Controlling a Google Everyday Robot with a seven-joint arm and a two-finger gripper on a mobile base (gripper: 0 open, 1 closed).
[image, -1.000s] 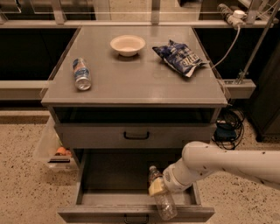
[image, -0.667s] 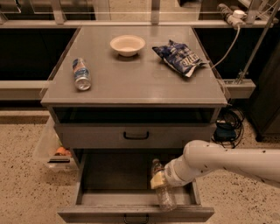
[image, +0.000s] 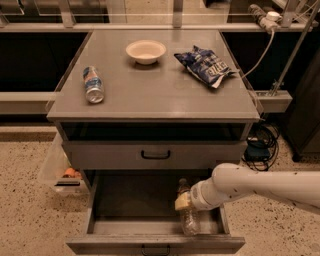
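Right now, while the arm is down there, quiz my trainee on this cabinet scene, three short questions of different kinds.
1. True or false: the gripper is inside the open bottom drawer, at the clear bottle.
2. What sits on the cabinet top with the can and the chip bag? A mug; B bowl; C plate.
3. Fill in: the middle drawer is ____.

Key: 1 true; 2 B; 3 shut.
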